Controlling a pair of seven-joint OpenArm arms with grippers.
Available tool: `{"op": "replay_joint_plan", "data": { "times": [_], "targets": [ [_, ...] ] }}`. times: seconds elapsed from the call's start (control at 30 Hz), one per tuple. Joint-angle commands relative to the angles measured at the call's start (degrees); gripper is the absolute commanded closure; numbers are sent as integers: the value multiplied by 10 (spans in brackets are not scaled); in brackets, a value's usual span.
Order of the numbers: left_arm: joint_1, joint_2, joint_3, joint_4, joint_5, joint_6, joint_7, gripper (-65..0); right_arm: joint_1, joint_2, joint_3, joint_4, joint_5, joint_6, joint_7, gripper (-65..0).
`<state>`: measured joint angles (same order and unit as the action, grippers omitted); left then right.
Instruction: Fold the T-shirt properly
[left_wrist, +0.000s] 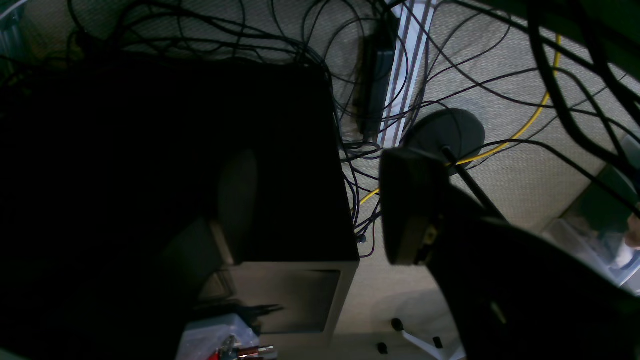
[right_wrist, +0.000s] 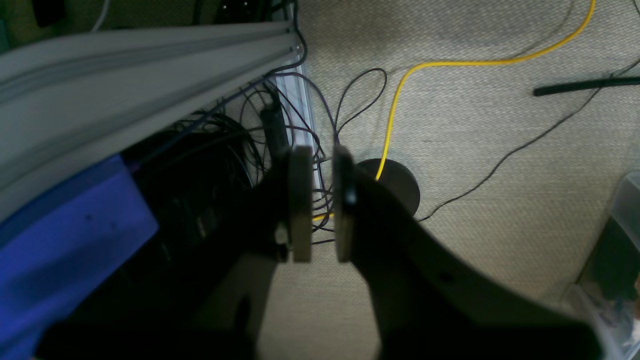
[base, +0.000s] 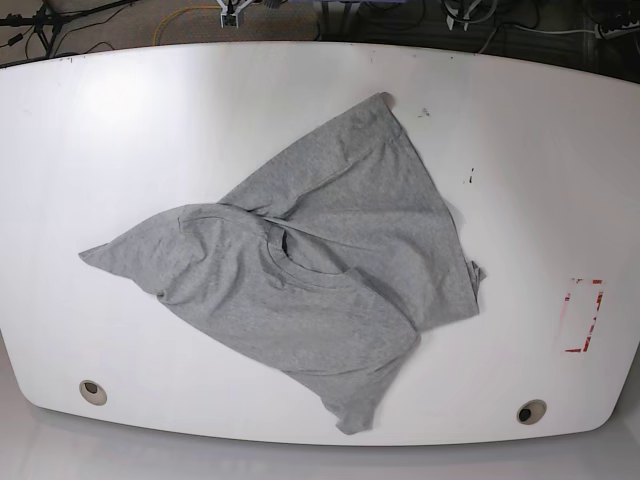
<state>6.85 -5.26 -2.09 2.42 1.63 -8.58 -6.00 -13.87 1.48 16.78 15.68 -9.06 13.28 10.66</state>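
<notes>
The grey T-shirt lies crumpled in the middle of the white table in the base view. It is partly folded over itself, with the round neck near its centre. No lettering shows. Neither arm appears in the base view. Both wrist cameras look down at the floor, away from the shirt. My left gripper is open, its fingers far apart with nothing between them. My right gripper has its pads almost together, a thin gap left, holding nothing.
A red tape mark sits at the table's right. Two round holes lie near its front edge. On the floor below are tangled black cables, a yellow cable, a dark box and a blue panel.
</notes>
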Motion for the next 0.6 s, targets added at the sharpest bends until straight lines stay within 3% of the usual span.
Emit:
{"op": "replay_joint_plan", "data": {
  "times": [0.0, 0.57],
  "targets": [
    [14, -1, -1, 19, -2, 3, -22, -354, -22, 3, 3, 20, 2, 5, 0, -64],
    [73, -7, -4, 130, -7, 2, -12, -350, -76, -4, 1, 96, 2, 3, 0, -67]
  ]
}}
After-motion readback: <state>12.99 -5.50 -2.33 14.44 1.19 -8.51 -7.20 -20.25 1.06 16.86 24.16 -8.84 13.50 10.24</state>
